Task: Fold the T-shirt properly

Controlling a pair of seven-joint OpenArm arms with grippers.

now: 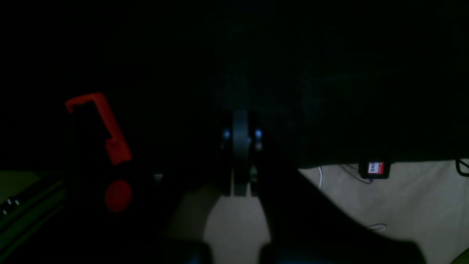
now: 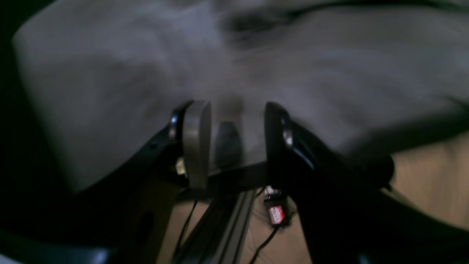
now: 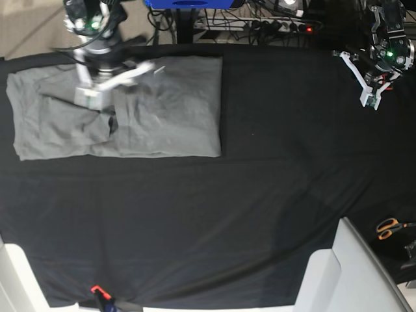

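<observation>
A black cloth covers the table; orange scissors lie off its right edge, cables behind.

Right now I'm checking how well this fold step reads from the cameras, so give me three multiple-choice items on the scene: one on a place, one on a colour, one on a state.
1. In the base view, the T-shirt lies
A. at the upper left of the black cloth sheet
B. at its lower right
C. off it, on the floor

2. The T-shirt is
A. red
B. grey
C. white

3. The right gripper has its jaws
A. parted
B. clamped on scissors
C. out of view

Answers:
1 A, the shirt sits in the sheet's upper left corner.
2 B, its fabric is plain grey.
3 A, the right wrist view shows a gap between the fingers, over the shirt.
</observation>
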